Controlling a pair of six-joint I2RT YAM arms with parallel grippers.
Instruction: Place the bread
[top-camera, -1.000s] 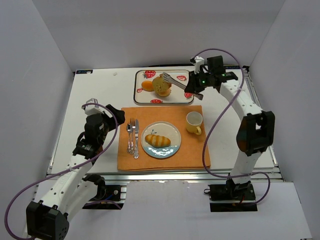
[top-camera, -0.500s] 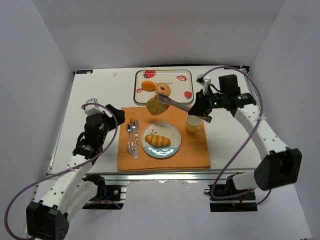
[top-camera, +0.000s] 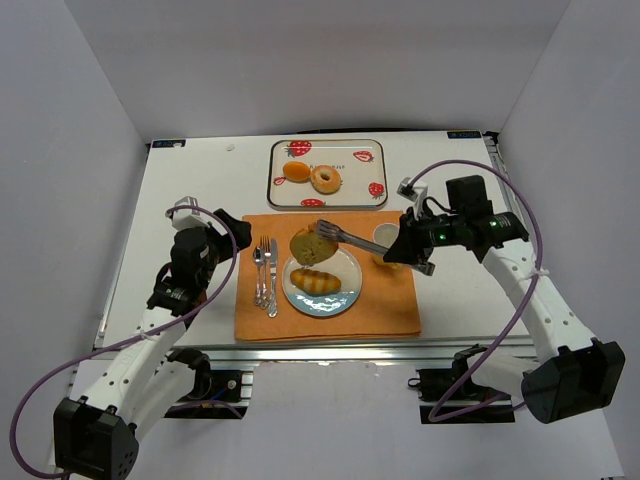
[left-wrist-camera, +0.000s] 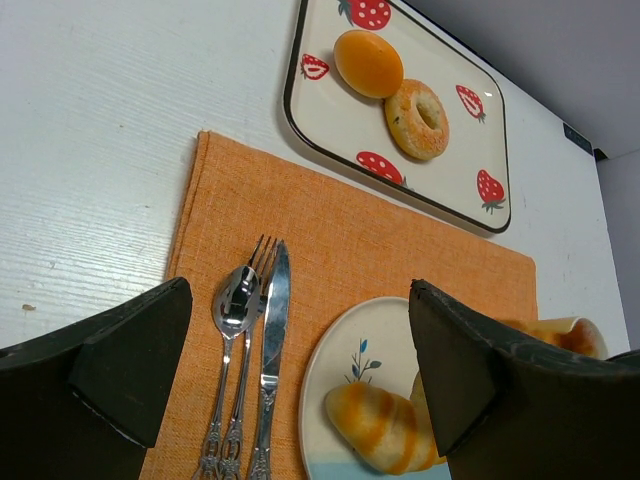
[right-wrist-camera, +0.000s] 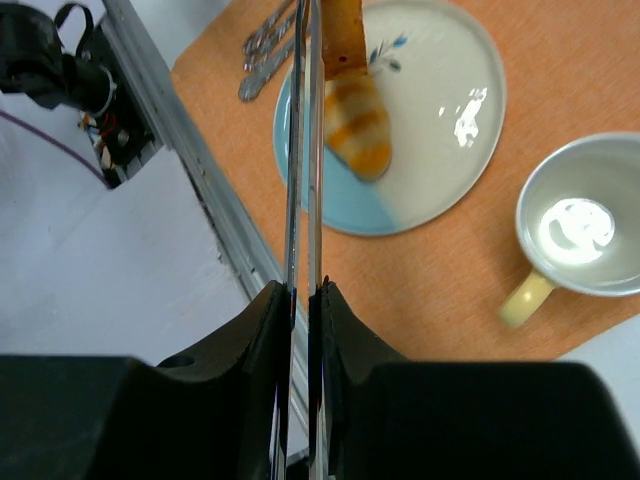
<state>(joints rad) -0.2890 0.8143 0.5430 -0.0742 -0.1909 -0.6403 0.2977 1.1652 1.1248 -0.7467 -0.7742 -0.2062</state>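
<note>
The right jaws clamp tongs (top-camera: 352, 238) pinching the bread (top-camera: 310, 245) (light, soft, crushable) by one edge; left jaws apart.

The plate (top-camera: 350, 284) is bare on its right; a striped roll (top-camera: 315, 281) fills the left, cup (right-wrist-camera: 585, 225) beside.

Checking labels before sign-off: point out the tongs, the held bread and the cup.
tongs (top-camera: 354, 238): top view, middle of the shaft.
held bread (top-camera: 308, 246): top view, its centre.
cup (right-wrist-camera: 585, 228): right wrist view, inner bottom.

Orange placemat (top-camera: 385, 305), strawberry-printed tray (top-camera: 346, 181), blue-white plate (top-camera: 343, 294), golden-brown bread (top-camera: 306, 245).
</note>
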